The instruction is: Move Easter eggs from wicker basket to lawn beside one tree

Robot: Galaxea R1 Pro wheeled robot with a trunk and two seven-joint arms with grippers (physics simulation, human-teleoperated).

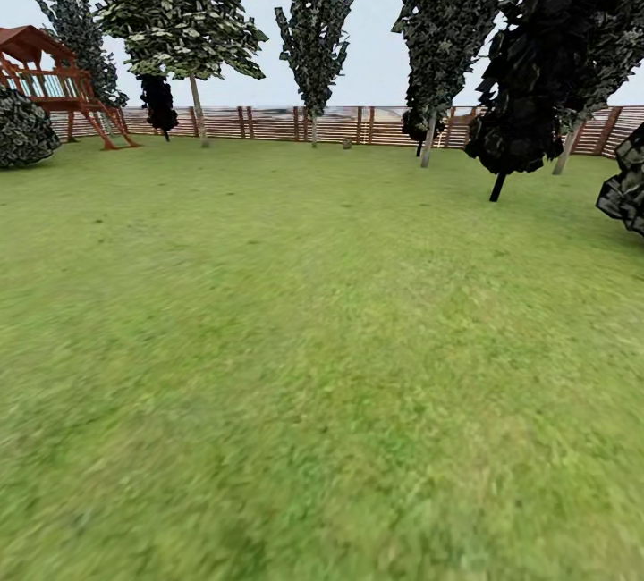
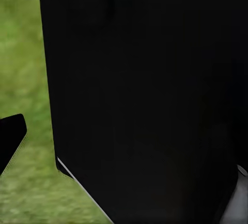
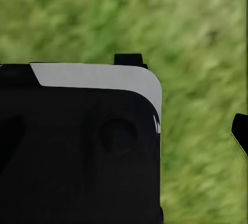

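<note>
Across the head view the lawn spreads wide and flat, a mottled green that blurs toward the near edge. At its far side a brown fence of horizontal slats rings the garden. At the far left stands a wooden playset with a reddish roof, and just in front of it a dark round bush. Several trees rise along the fence. One tree left of centre has a straight pale trunk and dark foliage speckled whitish-green; a narrow, taller one stands near the middle, another to its right, and a very dark, leaning one toward the right edge. No writing or label can be read anywhere.

In the left wrist view a large black body of the robot blocks most of the picture, with blurred grass beside it and a small black tip at the edge. The right wrist view shows a black housing with a pale grey band over blurred grass. Whether either arm's fingers are wide or narrow, I cannot tell.
</note>
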